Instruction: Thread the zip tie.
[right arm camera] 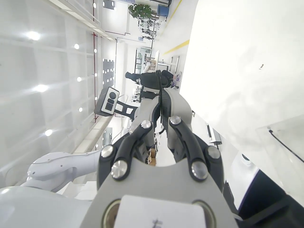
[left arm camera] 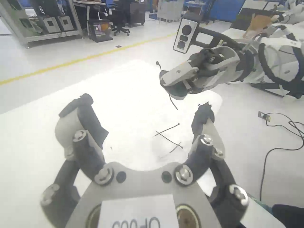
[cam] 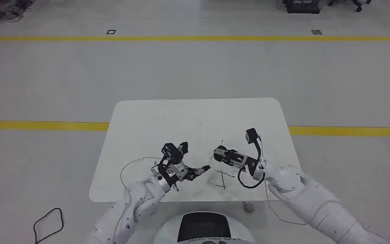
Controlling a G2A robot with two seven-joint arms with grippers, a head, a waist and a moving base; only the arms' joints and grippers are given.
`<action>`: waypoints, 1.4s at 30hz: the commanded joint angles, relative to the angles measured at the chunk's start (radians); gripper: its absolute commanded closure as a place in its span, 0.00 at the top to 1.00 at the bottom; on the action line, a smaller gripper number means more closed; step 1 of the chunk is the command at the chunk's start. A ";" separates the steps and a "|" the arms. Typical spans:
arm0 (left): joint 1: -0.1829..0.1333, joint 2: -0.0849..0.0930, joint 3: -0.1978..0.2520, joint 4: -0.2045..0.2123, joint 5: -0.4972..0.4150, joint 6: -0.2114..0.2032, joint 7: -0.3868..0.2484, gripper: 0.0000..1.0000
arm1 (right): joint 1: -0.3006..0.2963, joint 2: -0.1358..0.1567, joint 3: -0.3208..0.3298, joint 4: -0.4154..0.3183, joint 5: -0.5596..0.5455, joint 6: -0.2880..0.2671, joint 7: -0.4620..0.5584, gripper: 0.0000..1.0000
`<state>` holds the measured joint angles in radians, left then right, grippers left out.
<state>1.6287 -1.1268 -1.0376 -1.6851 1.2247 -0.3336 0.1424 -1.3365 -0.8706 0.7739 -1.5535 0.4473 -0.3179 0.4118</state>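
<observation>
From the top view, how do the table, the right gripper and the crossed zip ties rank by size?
1. table
2. right gripper
3. crossed zip ties, thin; their span nears the gripper's, so these two are close.

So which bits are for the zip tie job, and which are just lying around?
For the job:
- zip tie, held up in the right gripper
- left gripper, open and waiting
- three crossed zip ties on the table, probably spares

Just lying about:
- black cable on the floor
- yellow floor line
- tiny dark speck on the table
</observation>
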 commanded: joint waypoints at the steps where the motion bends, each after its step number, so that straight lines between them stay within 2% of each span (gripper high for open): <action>1: 0.000 0.000 -0.001 0.000 -0.001 0.000 0.000 1.00 | 0.000 0.000 0.000 0.000 0.000 0.000 -0.001 0.00; 5: -0.004 0.000 0.009 -0.001 0.007 -0.006 -0.007 1.00 | -0.003 -0.002 0.002 -0.003 -0.001 0.006 -0.011 0.00; 10: -0.015 0.007 0.053 -0.006 0.062 -0.006 -0.004 1.00 | -0.002 -0.013 0.008 0.004 0.022 0.008 0.014 0.00; 16: -0.017 0.007 0.053 -0.005 0.069 -0.001 0.006 1.00 | -0.002 -0.013 0.008 0.004 0.022 0.008 0.014 0.00; 24: -0.025 0.008 0.067 0.003 0.068 -0.002 0.022 0.98 | -0.017 -0.031 0.022 0.000 0.026 0.009 -0.016 0.00; 27: -0.026 0.009 0.070 0.004 0.069 -0.002 0.022 0.45 | -0.019 -0.037 0.027 0.003 0.024 0.006 -0.021 0.00; 28: -0.027 0.010 0.070 0.004 0.069 -0.001 0.022 0.42 | -0.021 -0.040 0.029 0.003 0.021 0.004 -0.023 0.00; 30: -0.027 0.011 0.071 0.005 0.069 0.000 0.021 0.29 | -0.024 -0.043 0.032 0.002 0.017 0.002 -0.023 0.00; 32: -0.028 0.012 0.072 0.004 0.071 0.000 0.021 0.26 | -0.027 -0.047 0.035 -0.001 0.011 0.002 -0.021 0.00; 34: -0.028 0.012 0.075 0.004 0.072 0.000 0.022 0.18 | -0.029 -0.050 0.037 -0.002 0.003 0.005 -0.019 0.00; 42: -0.030 0.015 0.081 0.005 0.073 0.008 0.027 0.03 | -0.035 -0.064 0.046 0.002 -0.018 0.018 -0.012 0.00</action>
<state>1.5984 -1.1122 -0.9567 -1.6806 1.2983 -0.3266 0.1687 -1.3700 -0.9336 0.8184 -1.5519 0.4311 -0.3008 0.3999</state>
